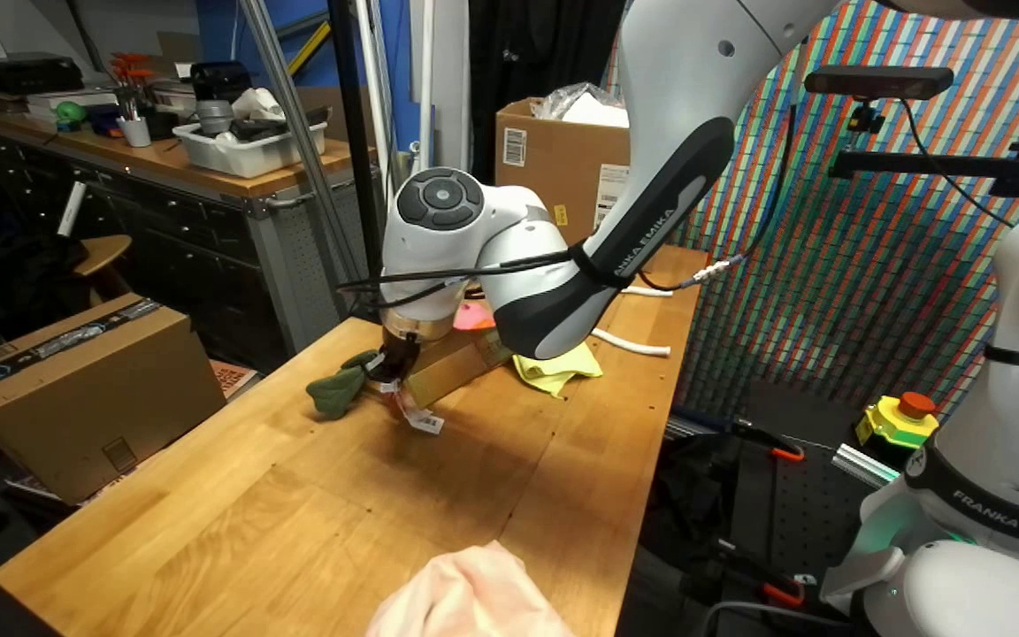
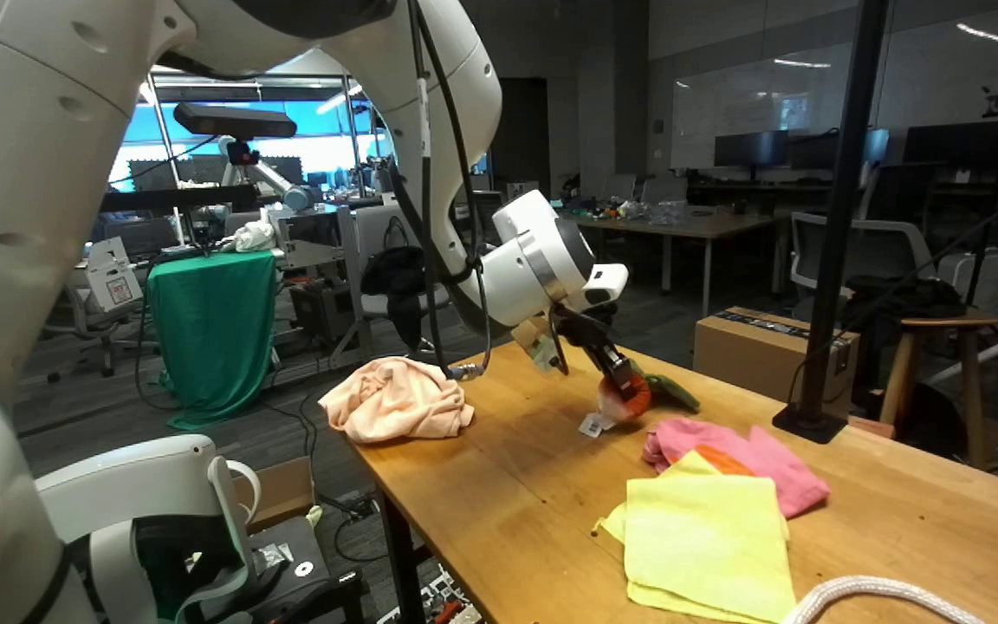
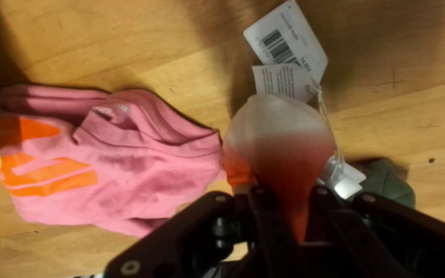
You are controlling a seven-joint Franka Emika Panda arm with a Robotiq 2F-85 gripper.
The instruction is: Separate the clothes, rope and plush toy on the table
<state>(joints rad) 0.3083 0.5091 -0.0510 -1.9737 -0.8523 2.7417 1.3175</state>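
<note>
- The gripper [image 3: 289,192] holds the orange-and-white plush toy [image 3: 280,127] pinched in its jaws — whether the toy touches the table [image 1: 209,531] below, I cannot tell.
- The pink cloth [image 3: 129,166] lies just beside the toy, the yellow cloth [image 2: 707,546] up against it or over it.
- The rope [image 2: 880,587] lies just beside the yellow cloth, one end near a long edge.
- A black post [image 2: 832,217] stands at the opposite long edge, near the pink cloth.
- The peach cloth [image 2: 399,403] sits at a corner, reaching the edge; the broad stretch of wood between it and the toy gives the most room.
- White tag [image 3: 284,42] on the toy: barcode, a price in euros, finer print too small to read.
- Pink cloth: orange print, white lettering too blurred to read.
- "FRANKA EMIKA" reads in full on a black band [image 1: 992,510] low on the arm [image 1: 686,71].
</note>
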